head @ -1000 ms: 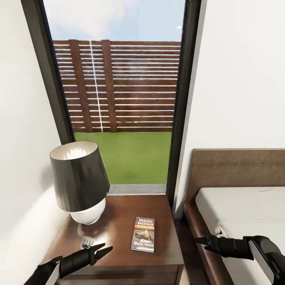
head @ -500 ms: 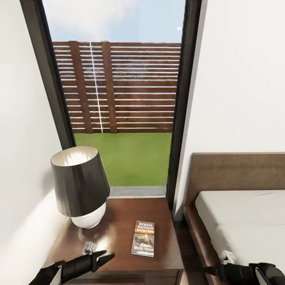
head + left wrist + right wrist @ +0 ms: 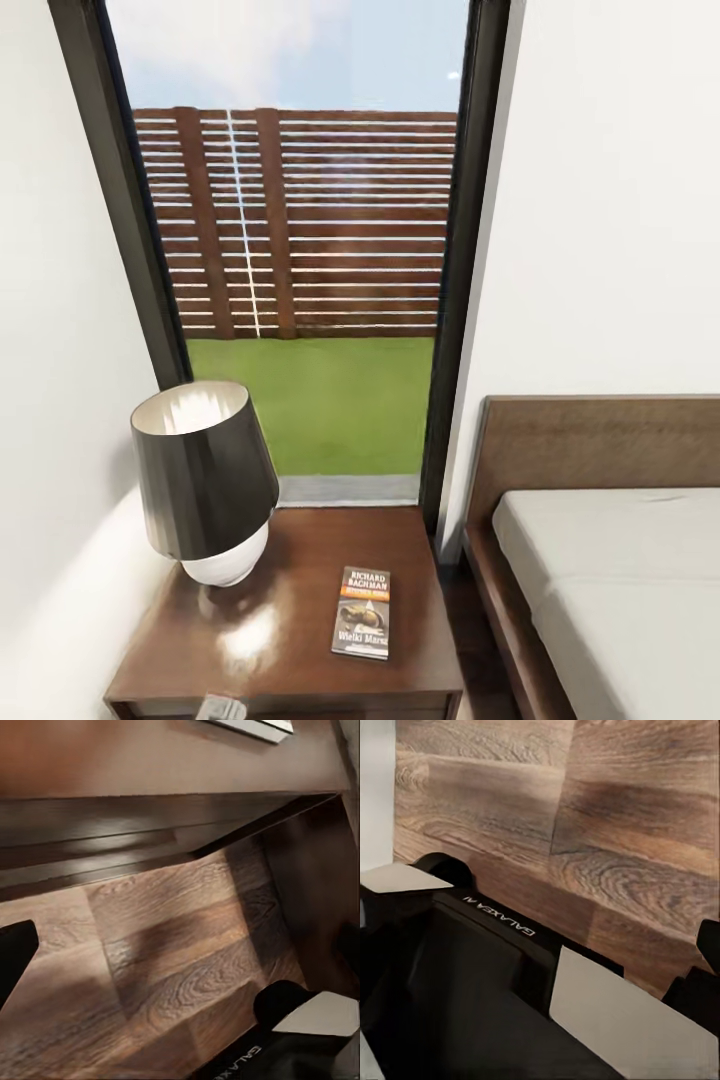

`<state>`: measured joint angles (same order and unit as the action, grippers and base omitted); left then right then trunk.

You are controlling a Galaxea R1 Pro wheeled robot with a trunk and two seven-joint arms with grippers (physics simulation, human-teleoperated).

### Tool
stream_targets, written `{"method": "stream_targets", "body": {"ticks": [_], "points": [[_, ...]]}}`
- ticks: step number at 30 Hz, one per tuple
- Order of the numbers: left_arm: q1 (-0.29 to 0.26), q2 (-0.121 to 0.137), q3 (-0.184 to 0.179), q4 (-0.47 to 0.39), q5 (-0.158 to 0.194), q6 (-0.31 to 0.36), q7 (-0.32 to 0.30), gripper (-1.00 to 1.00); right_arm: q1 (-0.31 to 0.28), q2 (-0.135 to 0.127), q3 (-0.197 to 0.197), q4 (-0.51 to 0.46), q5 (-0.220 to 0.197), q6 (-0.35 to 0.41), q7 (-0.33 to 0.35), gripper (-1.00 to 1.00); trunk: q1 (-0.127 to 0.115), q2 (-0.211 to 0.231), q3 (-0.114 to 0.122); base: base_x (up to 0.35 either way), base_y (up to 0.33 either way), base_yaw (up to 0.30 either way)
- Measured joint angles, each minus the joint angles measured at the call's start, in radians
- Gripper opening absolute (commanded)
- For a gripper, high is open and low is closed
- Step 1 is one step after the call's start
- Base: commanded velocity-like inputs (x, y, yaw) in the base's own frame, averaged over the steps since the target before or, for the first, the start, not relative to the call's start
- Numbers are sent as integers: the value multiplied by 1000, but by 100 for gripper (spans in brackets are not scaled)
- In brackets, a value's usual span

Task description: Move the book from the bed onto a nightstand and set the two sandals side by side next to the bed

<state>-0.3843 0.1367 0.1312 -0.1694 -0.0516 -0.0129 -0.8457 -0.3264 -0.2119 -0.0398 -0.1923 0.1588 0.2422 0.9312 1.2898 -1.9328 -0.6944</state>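
Note:
The book (image 3: 362, 613) lies flat on the nightstand (image 3: 300, 650), right of the lamp (image 3: 205, 480), with its dark cover and orange band facing up. The bed (image 3: 620, 590) stands to the right, showing its grey mattress and brown headboard. My left gripper (image 3: 180, 952) hangs low in front of the nightstand's front edge (image 3: 150, 810). Its fingers (image 3: 13, 954) sit far apart at the picture's sides, open and empty. My right gripper (image 3: 540, 937) points at the wooden floor. One of its fingers (image 3: 709, 941) is at the picture's side, open with nothing held. The sandals are out of view.
A tall dark-framed window (image 3: 300, 250) behind the nightstand looks onto grass and a slatted fence. White walls close in on both sides. A small silver part of the robot's left arm shows at the nightstand's front edge. The robot's dark base (image 3: 472, 990) stands on the wooden floor (image 3: 172, 967).
Both arms have dropped almost fully below the head view, the right one pulling back from the bed. The head view has shifted slightly. The book has stayed in place on the nightstand.

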Motion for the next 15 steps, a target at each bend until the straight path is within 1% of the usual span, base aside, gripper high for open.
{"method": "stream_targets", "body": {"ticks": [2,3,5,6,7,9,11,12,13,14,15], "points": [[0,0,0,37,-3,-7,35,100,0,3,0,31,1,-9,-5,100,-8,14,6,0,0,0],[1,-1,-2,62,-5,-11,68,100,0,5,-1,43,1,-12,-16,100,-12,21,9,0,0,0],[1,-2,-1,87,-5,-15,110,100,0,11,-2,52,0,-14,-35,100,-19,35,16,0,0,0],[1,-3,-2,109,-6,-20,161,100,0,19,-2,57,0,-15,-62,100,-23,42,19,0,0,0],[1,-3,-1,117,-6,-22,189,100,0,24,-2,60,0,-16,-78,100,-27,49,22,0,0,0],[4,-9,-1,136,-6,-30,295,100,0,40,-3,72,-1,-17,-160,100,-35,63,28,0,0,0],[11,-18,-2,144,-6,-33,382,100,0,57,-1,118,-3,-17,-255,100,-42,77,34,0,0,0],[18,-22,-2,146,-6,-34,416,100,0,64,-1,145,-5,-17,-294,100,-46,84,38,0,0,0],[22,-23,-2,147,-5,-35,432,100,0,66,-2,157,-6,-16,-311,100,-50,91,41,0,0,0],[29,-26,-3,148,-5,-35,461,100,0,69,-2,174,-7,-16,-334,100,-54,98,44,0,0,0],[33,-26,-2,148,-5,-35,476,100,0,71,-3,180,-8,-15,-343,100,-58,105,47,0,0,0]]}}
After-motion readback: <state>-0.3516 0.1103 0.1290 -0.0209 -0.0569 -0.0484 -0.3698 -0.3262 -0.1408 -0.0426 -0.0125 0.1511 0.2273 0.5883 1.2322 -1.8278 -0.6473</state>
